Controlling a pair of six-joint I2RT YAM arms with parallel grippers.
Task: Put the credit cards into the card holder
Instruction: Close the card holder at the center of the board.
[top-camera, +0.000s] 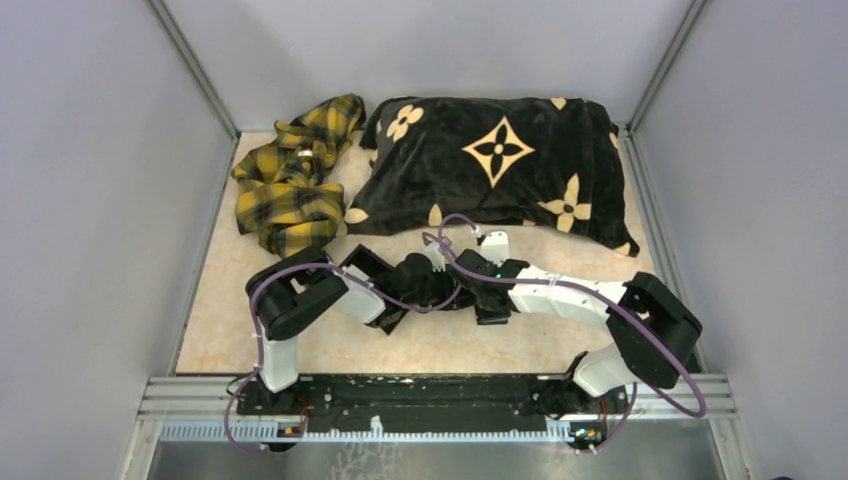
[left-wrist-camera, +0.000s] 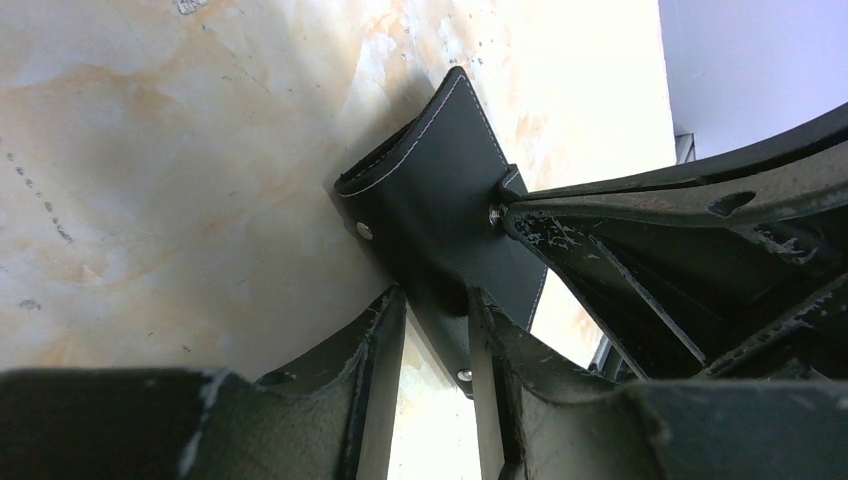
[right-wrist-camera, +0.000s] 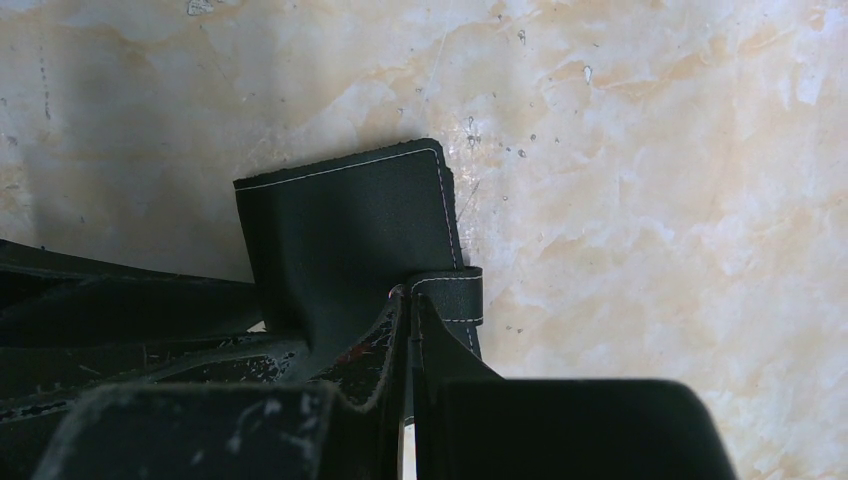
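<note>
The card holder (left-wrist-camera: 430, 215), a black stitched case, is found over the marbled surface (right-wrist-camera: 650, 200) between the two arms, near the middle of the work area. Its strap is pinched by the fully closed right tool (right-wrist-camera: 405, 300), while its lower edge is straddled by the narrowly parted fingers of the left tool (left-wrist-camera: 437, 305); whether these press on it cannot be told. A black flowered pillow (top-camera: 490, 165) and a yellow plaid cloth (top-camera: 290, 175) are laid along the far side of the surface.
</note>
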